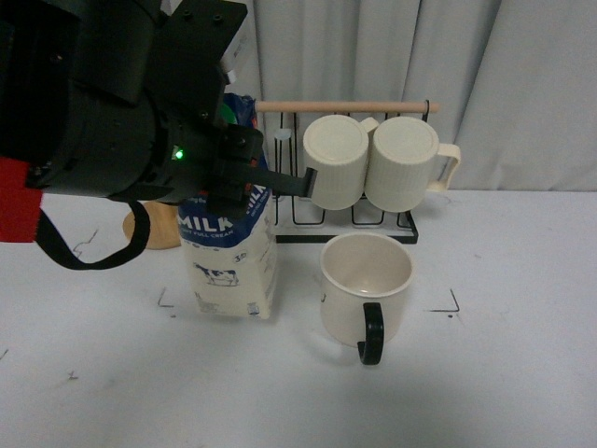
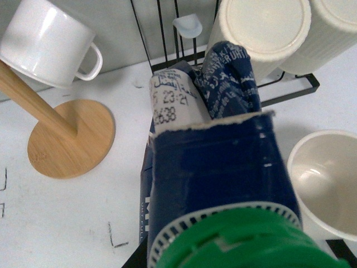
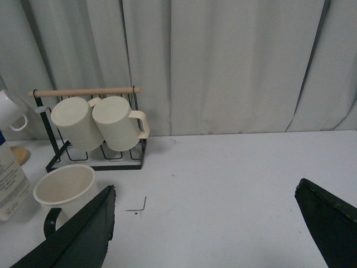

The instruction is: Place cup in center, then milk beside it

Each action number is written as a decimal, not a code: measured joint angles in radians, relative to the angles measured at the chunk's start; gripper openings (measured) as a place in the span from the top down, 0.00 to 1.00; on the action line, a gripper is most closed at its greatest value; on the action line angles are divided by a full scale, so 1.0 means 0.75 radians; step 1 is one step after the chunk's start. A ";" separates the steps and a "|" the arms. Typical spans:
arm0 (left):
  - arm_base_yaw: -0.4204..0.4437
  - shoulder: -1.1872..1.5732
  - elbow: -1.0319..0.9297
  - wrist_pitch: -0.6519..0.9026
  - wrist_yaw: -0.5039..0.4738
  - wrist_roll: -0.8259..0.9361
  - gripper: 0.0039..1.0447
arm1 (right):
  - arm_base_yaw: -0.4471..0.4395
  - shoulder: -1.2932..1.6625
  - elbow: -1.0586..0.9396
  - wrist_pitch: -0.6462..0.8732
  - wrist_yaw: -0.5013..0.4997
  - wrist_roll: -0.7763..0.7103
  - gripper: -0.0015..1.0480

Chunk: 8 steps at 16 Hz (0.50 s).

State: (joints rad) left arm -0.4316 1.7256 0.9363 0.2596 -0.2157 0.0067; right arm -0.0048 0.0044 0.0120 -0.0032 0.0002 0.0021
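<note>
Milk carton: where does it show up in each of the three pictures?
Front view: milk left of centre, beside the cup.
Left wrist view: milk fills the middle, green cap nearest; cup at the edge.
Right wrist view: only a sliver of milk at the edge, beside the cup.
Shared landmark: the cup.

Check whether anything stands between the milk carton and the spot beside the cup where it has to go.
Nothing visible does. The milk carton, gripped at its top by the left gripper, is already next to the cup inside the corner marks, with only bare table in the gap between them.
</note>
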 joint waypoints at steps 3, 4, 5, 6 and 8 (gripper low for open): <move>-0.055 0.093 0.044 0.049 -0.047 -0.039 0.82 | 0.000 0.000 0.000 0.000 0.000 0.000 0.06; -0.067 0.121 0.046 0.066 -0.058 -0.043 0.82 | 0.000 0.000 0.000 0.000 0.000 0.000 0.06; -0.079 0.144 0.048 0.069 -0.063 -0.044 0.82 | 0.000 0.000 0.000 0.000 0.000 0.000 0.06; -0.086 0.163 0.048 0.067 -0.062 -0.046 0.82 | 0.000 0.000 0.000 0.000 -0.001 0.000 0.06; -0.100 0.181 0.048 0.071 -0.067 -0.045 0.82 | 0.000 0.000 0.000 0.000 0.000 0.000 0.06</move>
State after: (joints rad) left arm -0.5068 1.8610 0.9722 0.3126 -0.2657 -0.0273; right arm -0.0048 0.0044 0.0120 -0.0032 0.0002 0.0021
